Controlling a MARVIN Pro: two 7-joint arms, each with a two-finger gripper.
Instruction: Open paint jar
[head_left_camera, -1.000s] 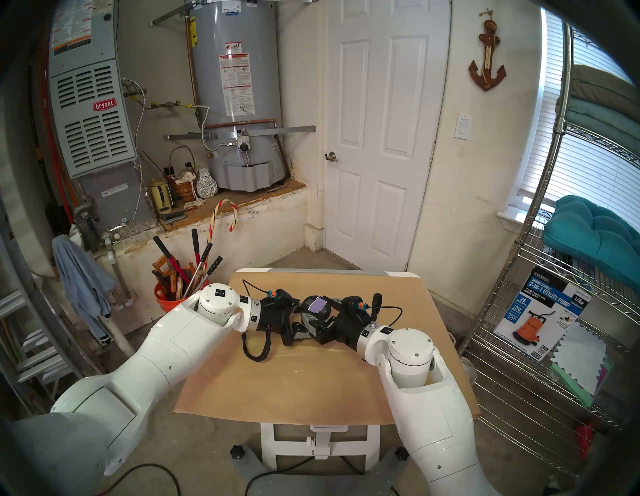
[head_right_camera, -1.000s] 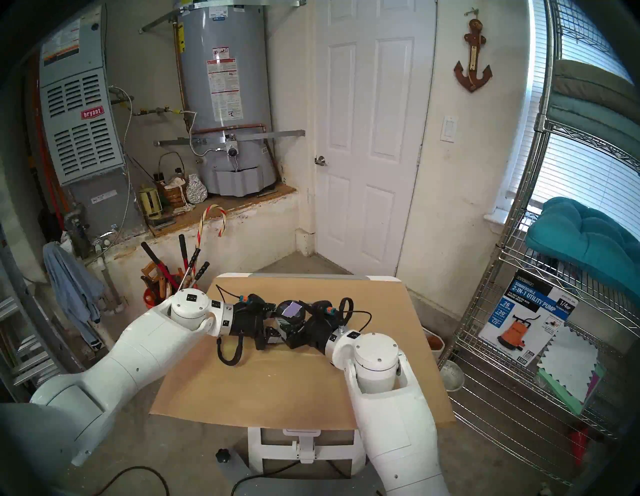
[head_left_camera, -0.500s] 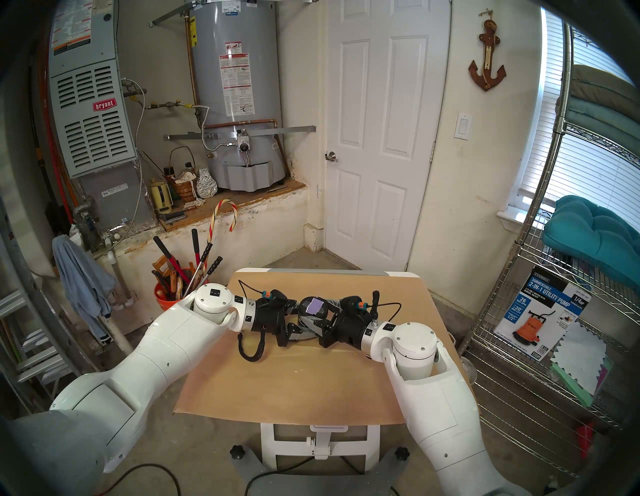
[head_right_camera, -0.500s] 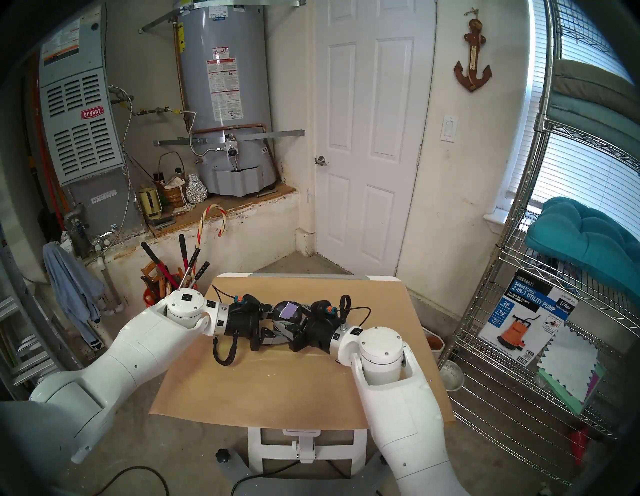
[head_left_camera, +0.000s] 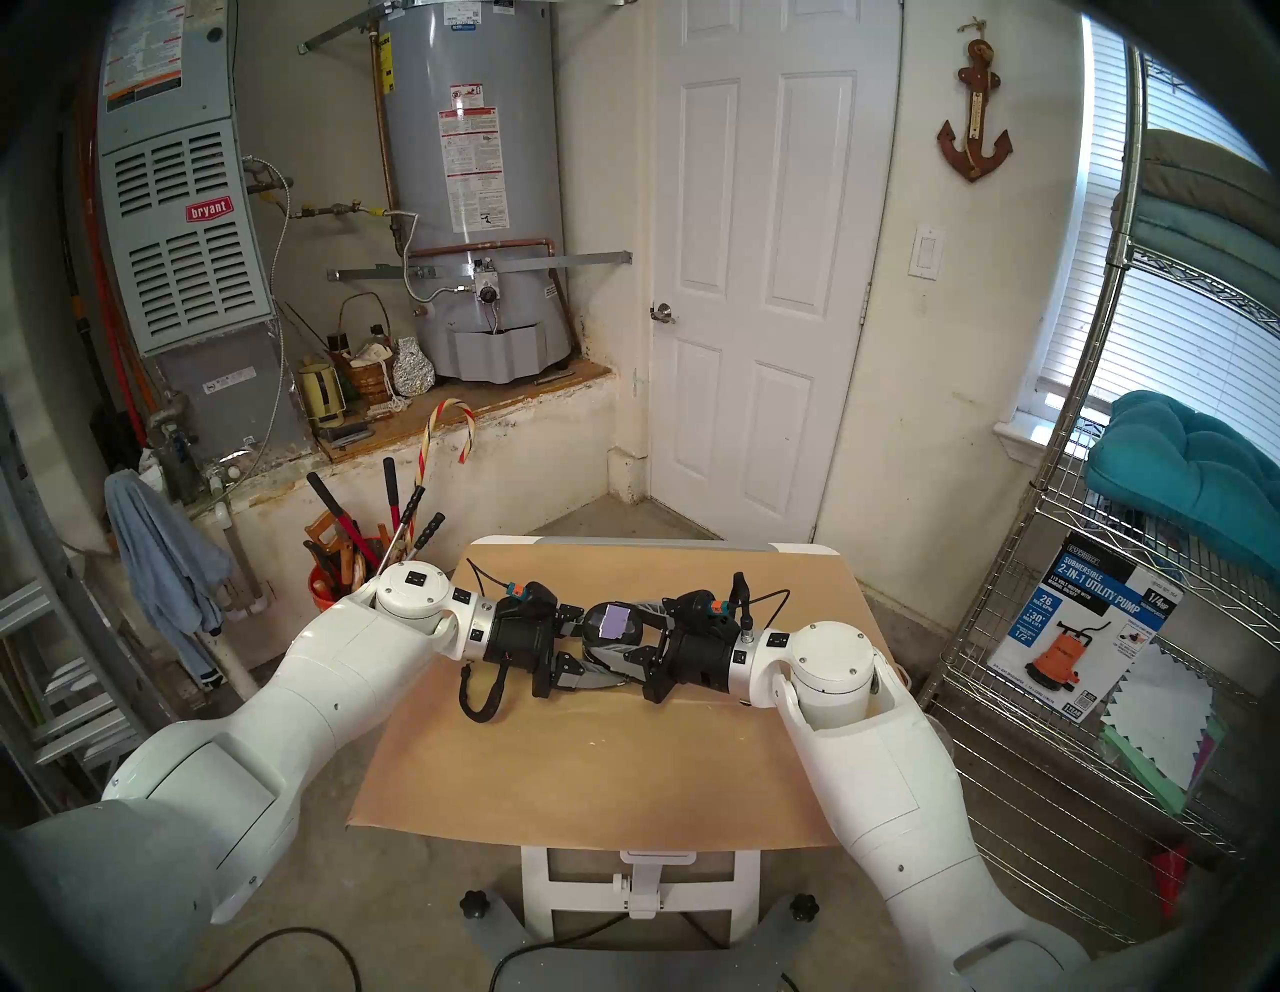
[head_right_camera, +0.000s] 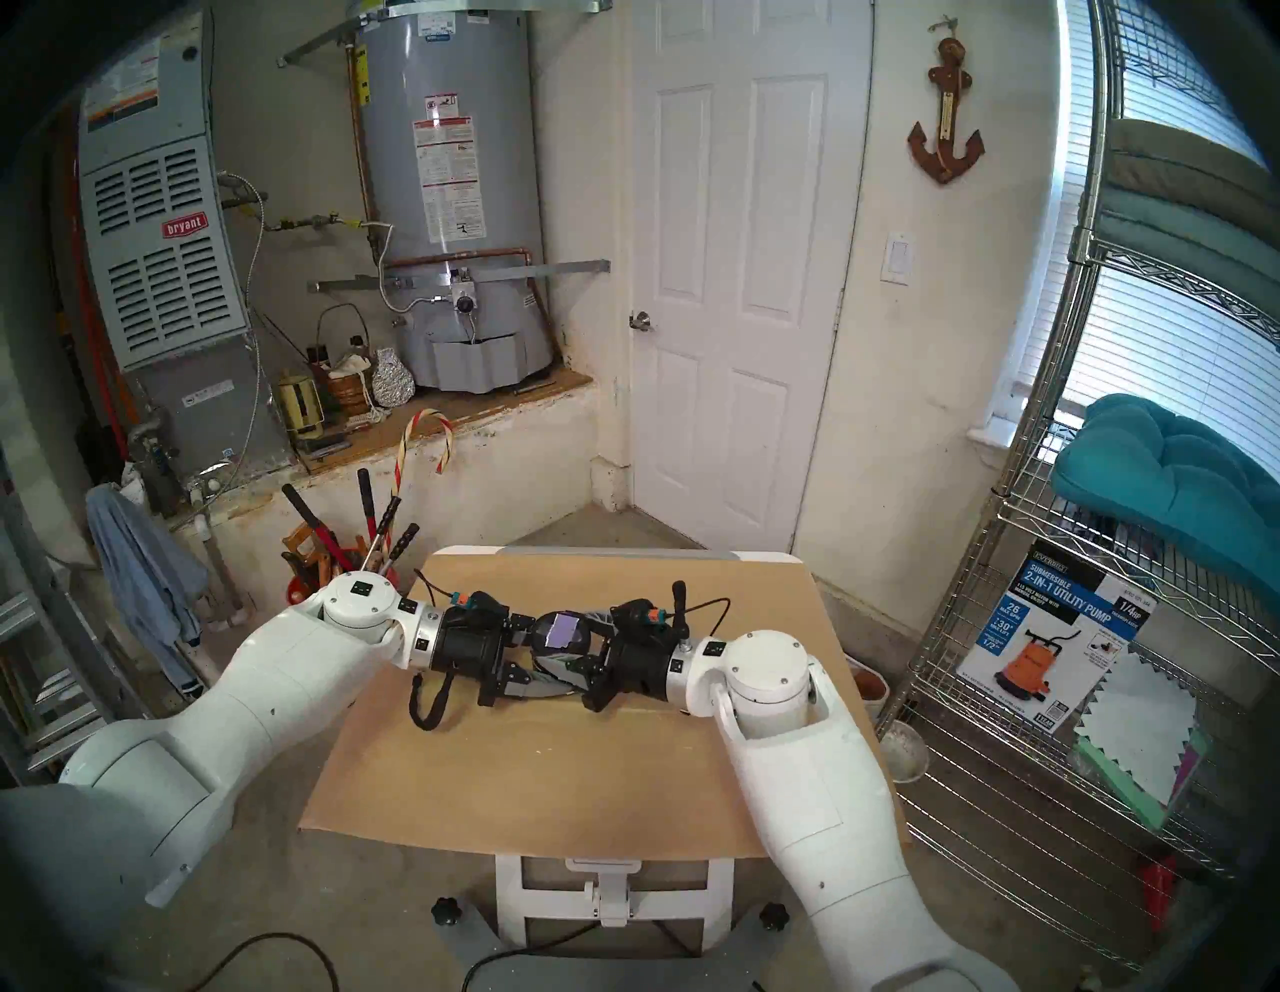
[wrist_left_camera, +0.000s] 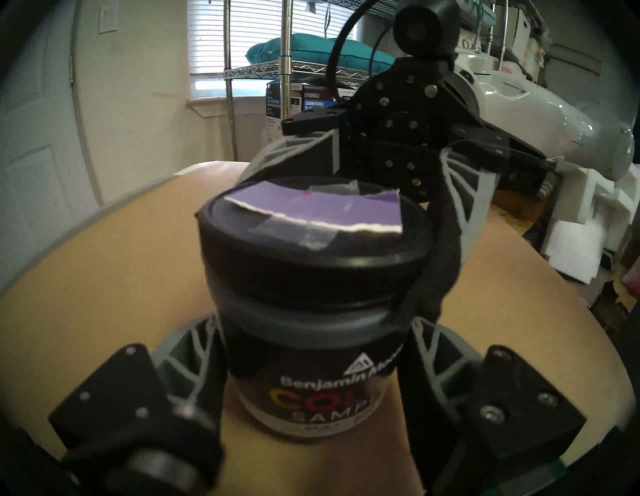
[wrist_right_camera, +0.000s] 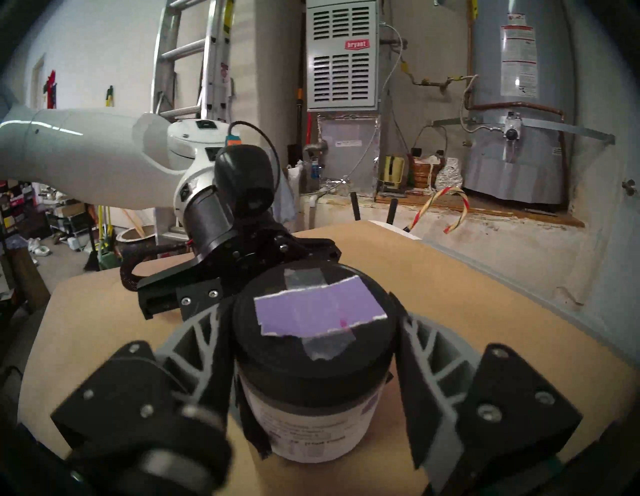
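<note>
Arms meet over the middle of your paper-covered table (head_left_camera: 609, 769), so read them from the left. Your left arm reaches in from the left edge with its forearm sloping up to a bent wrist, and the left gripper (head_left_camera: 589, 654) points across toward the right and a little downward. Its fingers (wrist_left_camera: 194, 367) are clamped on the labelled body of the paint jar (wrist_left_camera: 311, 377), one on each side, below the lid. The jar sits between the two grippers, held upright on the table, with the torn lavender swatch (wrist_right_camera: 320, 313) taped on top facing up. Next comes the black lid (wrist_right_camera: 313, 332), still seated on the jar. Your right gripper (head_left_camera: 634, 634) comes from the right side, nearly level and angled toward the left, riding higher than its partner. Its fingers (wrist_right_camera: 420, 350) are closed against the lid's rim on both sides. Behind it the right arm bends at the wrist and runs back to the table's right edge.
</note>
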